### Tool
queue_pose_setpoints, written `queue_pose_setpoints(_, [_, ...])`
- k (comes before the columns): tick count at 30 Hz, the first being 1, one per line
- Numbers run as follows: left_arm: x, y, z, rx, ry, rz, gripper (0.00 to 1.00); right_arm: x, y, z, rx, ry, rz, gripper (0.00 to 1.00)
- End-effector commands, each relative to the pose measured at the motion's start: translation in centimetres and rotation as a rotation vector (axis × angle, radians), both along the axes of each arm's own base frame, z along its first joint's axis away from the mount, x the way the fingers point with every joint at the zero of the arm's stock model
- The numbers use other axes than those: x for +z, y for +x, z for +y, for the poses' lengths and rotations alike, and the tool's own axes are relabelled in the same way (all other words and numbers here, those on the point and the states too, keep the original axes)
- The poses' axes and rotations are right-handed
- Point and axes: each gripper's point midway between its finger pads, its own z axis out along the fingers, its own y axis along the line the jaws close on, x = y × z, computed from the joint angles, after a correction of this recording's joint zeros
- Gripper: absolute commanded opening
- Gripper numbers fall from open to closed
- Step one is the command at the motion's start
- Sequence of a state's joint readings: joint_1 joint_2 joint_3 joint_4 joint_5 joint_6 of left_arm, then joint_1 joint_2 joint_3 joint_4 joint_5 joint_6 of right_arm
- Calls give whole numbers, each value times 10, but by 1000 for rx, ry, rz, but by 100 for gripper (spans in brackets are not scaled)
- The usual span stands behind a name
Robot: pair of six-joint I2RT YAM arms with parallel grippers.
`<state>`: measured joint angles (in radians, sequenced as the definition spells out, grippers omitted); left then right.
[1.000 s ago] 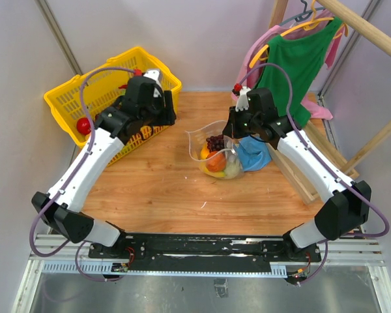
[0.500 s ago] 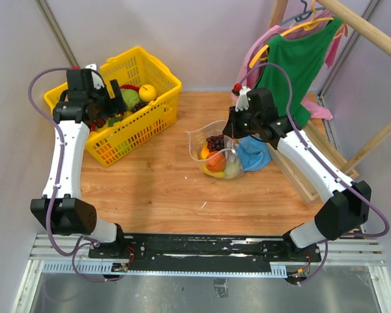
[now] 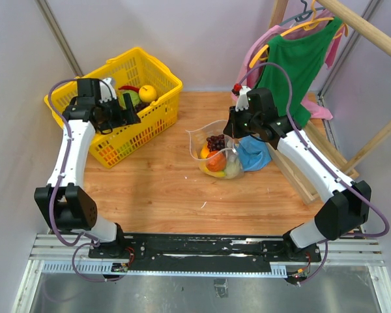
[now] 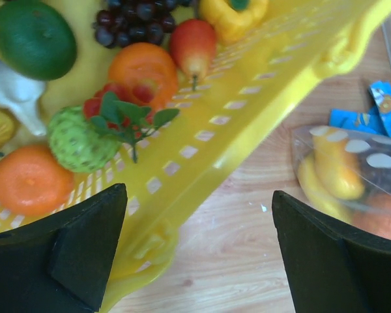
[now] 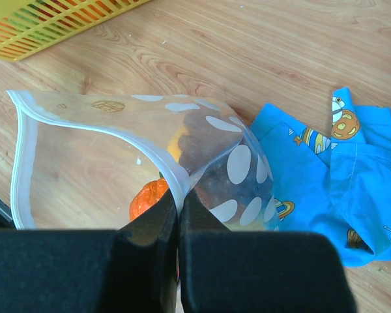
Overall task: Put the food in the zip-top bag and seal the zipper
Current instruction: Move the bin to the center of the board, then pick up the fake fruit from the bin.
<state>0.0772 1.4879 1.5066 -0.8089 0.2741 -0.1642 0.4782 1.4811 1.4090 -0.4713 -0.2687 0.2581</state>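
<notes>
The zip-top bag point(image 3: 215, 153) stands on the wooden table, mouth open, with an orange, dark purple grapes and yellow fruit inside. My right gripper point(image 3: 231, 134) is shut on its mouth edge; the right wrist view shows the jaws point(image 5: 180, 202) pinching the pale zipper strip point(image 5: 21, 163). My left gripper point(image 3: 120, 107) is open and empty over the yellow basket point(image 3: 153, 107). In the left wrist view it point(image 4: 199, 261) hangs above the basket's rim, with an orange point(image 4: 26, 179), a green bumpy fruit point(image 4: 78, 140) and a dark green fruit point(image 4: 32, 39) below.
A blue cloth point(image 3: 254, 156) lies right of the bag. Clothes on hangers point(image 3: 300, 59) and a wooden frame point(image 3: 313, 176) stand at the right. The basket also holds grapes point(image 4: 133, 16), a red pear point(image 4: 192, 42) and a yellow pepper point(image 4: 234, 13).
My left arm swung from the basket's right side out to its far left, then back over the basket. The right gripper and bag have not moved.
</notes>
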Motion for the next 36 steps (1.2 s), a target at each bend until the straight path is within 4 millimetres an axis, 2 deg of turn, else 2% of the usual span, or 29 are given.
queue_pose_setpoints(1, [3, -21, -53, -164, -91, 38, 94, 13, 5, 1, 4, 11, -56, 1])
queue_pose_setpoints(5, [18, -22, -78, -231, -126, 8, 93, 12, 5, 2, 5, 12, -53, 0])
queue_pose_setpoints(8, [29, -16, -74, -210, -102, -23, 93, 12, 4, 2, 6, 15, -49, 1])
queue_pose_setpoints(11, [42, -3, -54, -131, -5, -63, 93, 12, 4, 2, 4, 14, -51, 1])
queue_pose_setpoints(15, [62, 15, -16, 17, 137, -126, 93, 11, 3, 2, 5, 15, -50, 1])
queue_pose_setpoints(19, [66, 30, 14, 123, 125, -149, 93, 11, 3, 1, 4, 14, -50, 1])
queue_pose_setpoints(21, [56, 37, 27, 161, 109, -134, 92, 10, 3, 2, 5, 15, -49, 1])
queue_pose_setpoints(24, [29, 48, 43, 210, 135, -74, 92, 10, 3, 2, 5, 16, -47, 1])
queue_pose_setpoints(30, [-27, 65, 59, 278, 171, 23, 92, 8, 3, 2, 7, 18, -44, 1])
queue_pose_setpoints(36, [-70, 78, 73, 351, 202, 61, 92, 7, 3, 3, 7, 18, -40, 1])
